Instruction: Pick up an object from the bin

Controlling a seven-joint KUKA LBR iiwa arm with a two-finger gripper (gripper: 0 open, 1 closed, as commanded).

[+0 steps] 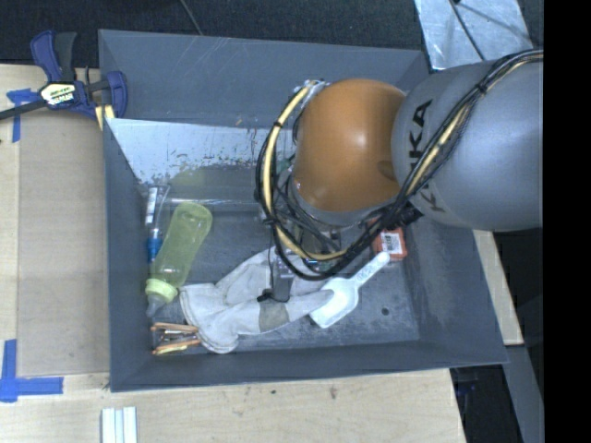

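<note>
Nearest to the eye is the smooth orange dome cover [346, 146] on the wrist of the big grey arm [480, 146], which comes in from the right with a loop of yellow and black cables [272, 155] hanging round it. Below the dome the dark gripper [276, 289] pokes down into the grey metal bin [231, 81]. From where I stand I cannot tell whether it is apart or closed, or whether anything is clamped in it.

Its tip sits right over a crumpled white cloth [231, 305], which lies spread on the bin floor in the middle of the near side, close to the front wall. A greyish patch of the cloth shows just under the tip.

Just to the right of the cloth, and touching its edge, lies a white plastic scoop [343, 295], its handle running up and to the right. Past the handle's end sits a small orange-and-white box [392, 245], partly tucked under the arm.

On the left side of the floor a pale green translucent bottle [182, 243] lies on its side, its green cap pointing toward the front. A thin blue pen-like stick [153, 245] runs alongside it, against the left wall. In the front left corner there are wooden clothespins [175, 338] — they lie just beside the cloth's left end.
</note>
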